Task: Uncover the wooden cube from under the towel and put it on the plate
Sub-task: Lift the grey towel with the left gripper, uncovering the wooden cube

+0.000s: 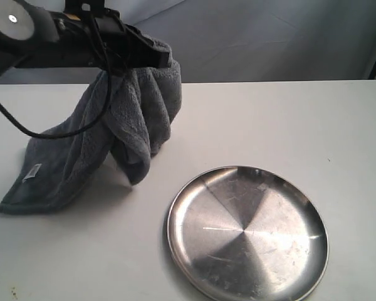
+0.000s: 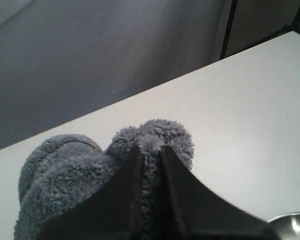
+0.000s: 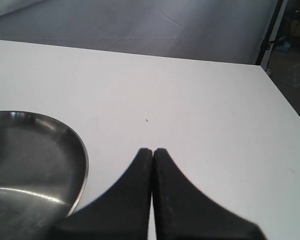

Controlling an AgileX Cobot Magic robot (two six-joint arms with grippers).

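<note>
My left gripper [image 1: 165, 58] is shut on a bunched fold of the dark grey towel [image 1: 113, 138] and holds it up off the table; in the left wrist view the towel [image 2: 65, 175] bulges out between and past the closed fingers of the left gripper [image 2: 151, 147]. The towel's lower end, with its white label [image 1: 32, 171], still rests on the table. The wooden cube is hidden. The round silver plate [image 1: 247, 233] lies to the front right and holds nothing. My right gripper [image 3: 153, 150] is shut on nothing, hovering beside the plate's rim [image 3: 82, 160]; it is outside the exterior view.
The white table [image 1: 288, 119] runs back to a grey backdrop. A black cable [image 1: 25, 128] from the left arm loops down in front of the towel. The table's far right edge [image 3: 285, 100] shows in the right wrist view.
</note>
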